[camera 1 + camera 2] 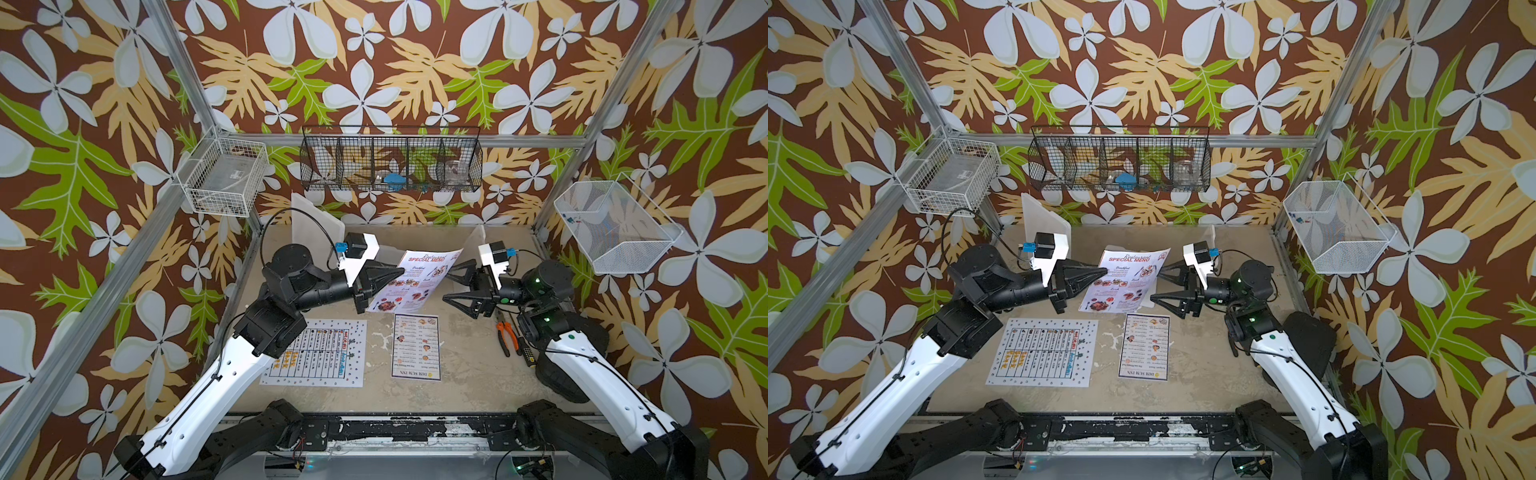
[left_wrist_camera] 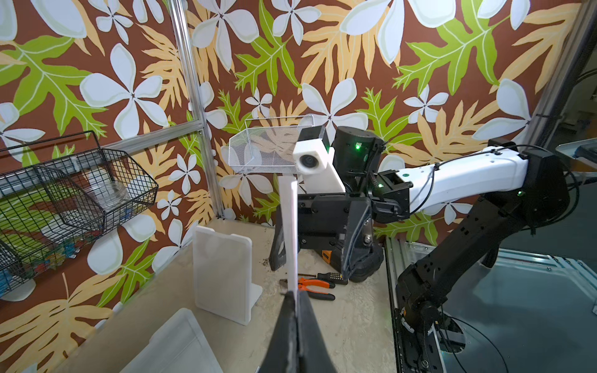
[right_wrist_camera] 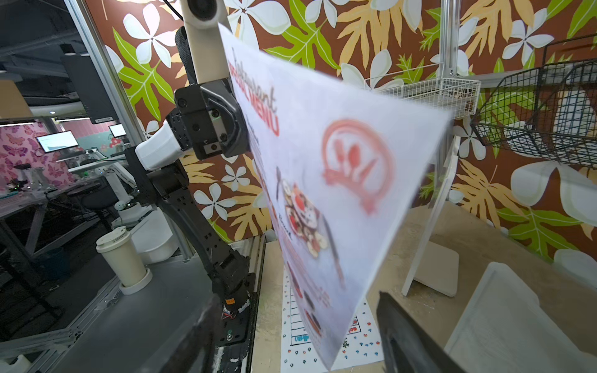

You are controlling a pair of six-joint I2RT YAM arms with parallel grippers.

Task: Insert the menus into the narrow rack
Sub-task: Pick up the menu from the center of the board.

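While the left tool (image 1: pixel 401 271) was pressed together on the left edge of the pinkish "SPECIAL MENU" sheet (image 1: pixel 415 282), that sheet hung in the air over the middle of the bench (image 1: pixel 469 365), clear of its surface and tilted, with its heading toward the back wall. In the left wrist view the sheet (image 2: pixel 290 226) showed edge-on as a thin white strip rising from between the closed fingertips of the left tool (image 2: pixel 295 292). The right tool (image 1: pixel 449 284) stood just beside the sheet's right edge with its jaws spread wide; both top views showed a gap between its fingers (image 1: pixel 1160 270) and the paper, so it gripped nothing. In the right wrist view the sheet (image 3: pixel 339 181) filled the middle of the picture, blurred.

Two other menus lay flat on the bench nearer the robot's base: the large white one with the dotted border (image 1: pixel 316 353) under the left arm, and the dark-bordered "DIM SUM INN" sheet (image 1: pixel 415 351) just beside it. Two white upright panels stood at the far side of the bench, one behind the left tool (image 1: pixel 316 220) and one behind the right (image 1: pixel 478 239). Orange-handled pliers (image 1: pixel 508 334) lay near the right arm.
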